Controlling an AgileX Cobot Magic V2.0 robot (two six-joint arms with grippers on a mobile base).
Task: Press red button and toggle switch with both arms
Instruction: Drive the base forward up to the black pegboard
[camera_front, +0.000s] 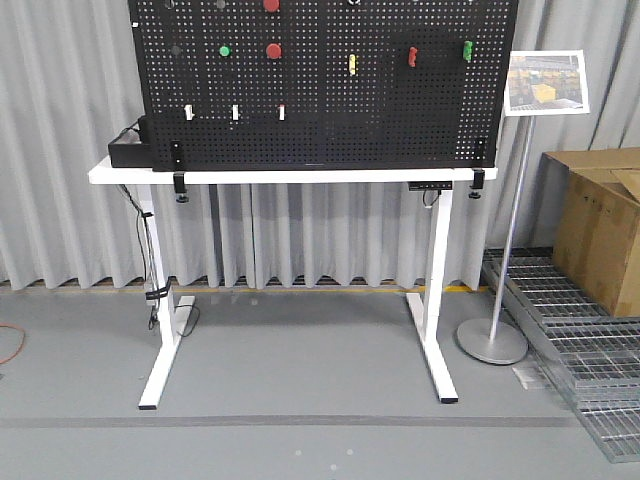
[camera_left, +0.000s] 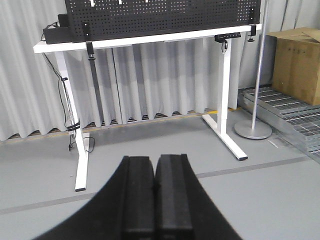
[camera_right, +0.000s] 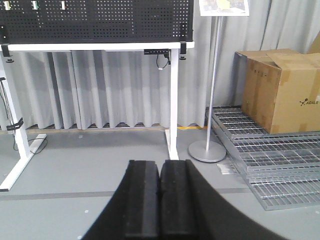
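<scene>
A black perforated metal pegboard (camera_front: 330, 110) is stood upright on a white-topped table with white steel legs (camera_front: 120, 173), set against a grey pleated curtain (camera_front: 60, 120). The red round flat-faced push button (camera_front: 274, 50) is mounted high on the left half of the board, just right of a green round button (camera_front: 224, 50). A second red round button (camera_front: 271, 4) is seen directly above it, cut by the upper frame edge, so the two sizes cannot be compared. Three small white switch levers (camera_front: 235, 113) are ranged along a lower row at the left.

Farther right on the board, a small yellow fitting (camera_front: 352, 64), a red fitting (camera_front: 412, 56) and a green fitting (camera_front: 467, 50) are fixed. A brown cardboard box (camera_front: 600, 235) is placed on a metal grating at the far right.

The left gripper (camera_left: 155, 162) is clenched, its black fingers pressed together with nothing between them, well short of the table. The right gripper (camera_right: 160, 165) is likewise clenched on nothing, well apart from the board.
</scene>
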